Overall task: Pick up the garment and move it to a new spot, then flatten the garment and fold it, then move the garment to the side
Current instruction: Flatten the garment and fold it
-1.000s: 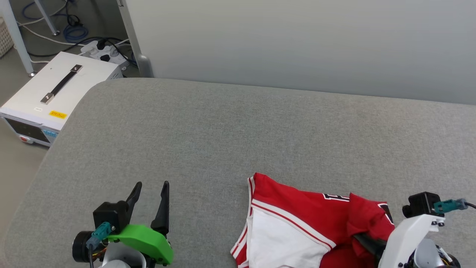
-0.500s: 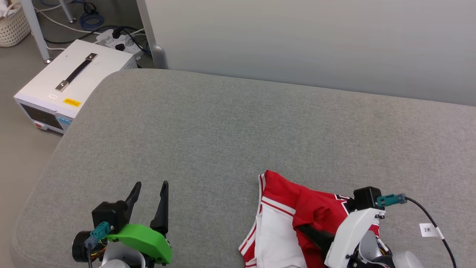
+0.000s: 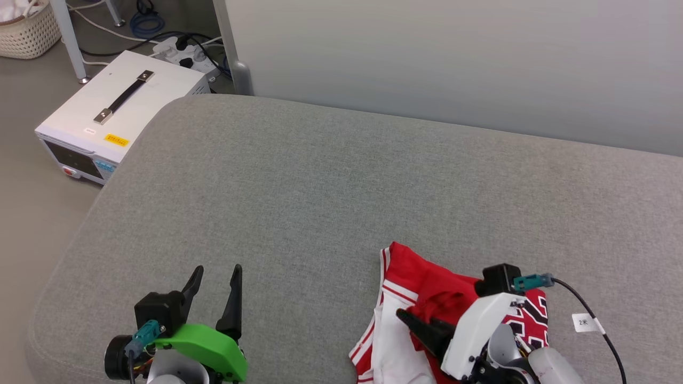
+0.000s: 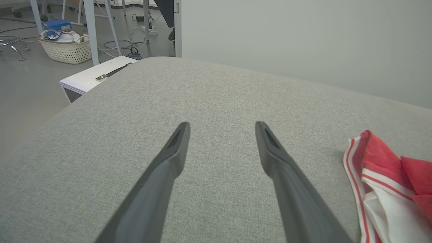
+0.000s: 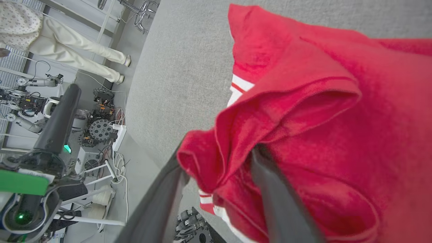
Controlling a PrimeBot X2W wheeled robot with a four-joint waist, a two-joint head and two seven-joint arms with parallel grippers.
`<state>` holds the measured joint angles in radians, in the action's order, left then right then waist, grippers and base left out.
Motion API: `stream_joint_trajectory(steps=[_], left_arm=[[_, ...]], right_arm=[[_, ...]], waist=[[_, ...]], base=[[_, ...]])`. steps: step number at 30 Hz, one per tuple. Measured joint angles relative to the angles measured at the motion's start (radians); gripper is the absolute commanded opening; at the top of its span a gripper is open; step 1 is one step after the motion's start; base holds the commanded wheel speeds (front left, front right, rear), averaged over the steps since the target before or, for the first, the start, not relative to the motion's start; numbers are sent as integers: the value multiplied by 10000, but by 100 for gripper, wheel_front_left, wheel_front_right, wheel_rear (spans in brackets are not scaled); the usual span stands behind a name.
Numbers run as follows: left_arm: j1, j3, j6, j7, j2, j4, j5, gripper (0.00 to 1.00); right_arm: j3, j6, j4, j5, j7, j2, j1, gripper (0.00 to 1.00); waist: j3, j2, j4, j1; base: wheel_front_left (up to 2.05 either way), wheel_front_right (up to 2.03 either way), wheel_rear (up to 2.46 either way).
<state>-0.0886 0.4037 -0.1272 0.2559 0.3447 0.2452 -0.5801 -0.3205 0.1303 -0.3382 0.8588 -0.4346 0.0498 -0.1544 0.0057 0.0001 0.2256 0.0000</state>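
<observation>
Looking down from the head, the garment (image 3: 427, 282) lies bunched at the near right edge of the grey cushion (image 3: 320, 186), red cloth over a white sleeve, with black-and-white lettering beside the right arm's white casing. The right gripper (image 3: 413, 318) lies on that heap, fingers pointing toward the robot's left. The right wrist view looks from close in: the two dark fingers stand apart, and a red fold (image 5: 287, 87) droops over and between them. It touches both but is not squeezed, and one fingertip is hidden under the cloth. That view also takes in a person's legs (image 5: 77, 57) in pale trousers on the floor beyond the cushion's edge. The left gripper (image 3: 217, 268) hovers over bare cushion, well apart from the garment. The left wrist view shows its jaws spread wide and empty, with the garment's striped edge at the far right. On the floor stands a white box (image 3: 117, 112) with a black handle. Near it, a woven basket (image 4: 67, 50) holds pale and blue bundles too small to make out.
</observation>
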Motion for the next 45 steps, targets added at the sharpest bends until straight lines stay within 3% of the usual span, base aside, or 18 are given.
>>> stream_joint_trajectory(steps=[5, 12, 15, 16, 18, 23, 25, 30, 34, 45], left_arm=[[2, 13, -4, 0, 6, 54, -13, 100], [8, 52, -17, 0, 13, 12, -15, 100], [10, 82, -17, 0, 15, -96, -15, 100], [8, 90, -17, 0, 13, -234, -13, 100], [5, 86, -17, 0, 8, -378, -4, 100], [-13, -38, 4, 2, -79, -857, 161, 100], [-21, -176, 92, 0, -236, -1145, 384, 100], [-24, -453, 313, 0, -550, -1494, 646, 100], [0, -798, 433, 0, -790, -1718, 1022, 100], [713, -1590, 1162, 0, -1567, -1898, 2096, 100]], right_arm=[[-897, 0, 594, 569, -59, -17, -105, 100], [-631, 0, 1273, 372, -311, -35, -110, 100], [-12, 0, 1674, -382, -481, -27, -177, 100], [414, 0, 2117, -1432, -616, -15, -387, 100], [713, 0, 2617, -2464, -715, 75, -637, 100], [1168, 0, 3689, -4190, -46, 1285, -1011, 100], [1576, 0, 3927, -4652, 798, 2088, -1004, 100], [2280, 0, 4052, -5382, 2372, 2932, -665, 100], [2943, 0, 4153, -5578, 3513, 2849, 190, 100], [3912, 2, 4251, -5570, 5281, 1488, 2104, 100]], waist=[[-173, -1, -105, 0], [-364, 0, -342, 0], [-415, 0, -478, 0], [-418, 0, -570, 0], [-401, 0, -652, 0], [-276, 0, -830, 0], [-198, 0, -956, 0], [-80, 0, -1150, 0], [-31, 0, -1290, 0], [-73, 0, -1565, 0]], base=[[0, 0, 0], [0, 0, 0], [0, 0, 0], [0, 0, 0], [0, 0, 0], [0, 0, 0], [0, 0, 0], [0, 0, 0], [0, 0, 0], [0, 0, 0]])
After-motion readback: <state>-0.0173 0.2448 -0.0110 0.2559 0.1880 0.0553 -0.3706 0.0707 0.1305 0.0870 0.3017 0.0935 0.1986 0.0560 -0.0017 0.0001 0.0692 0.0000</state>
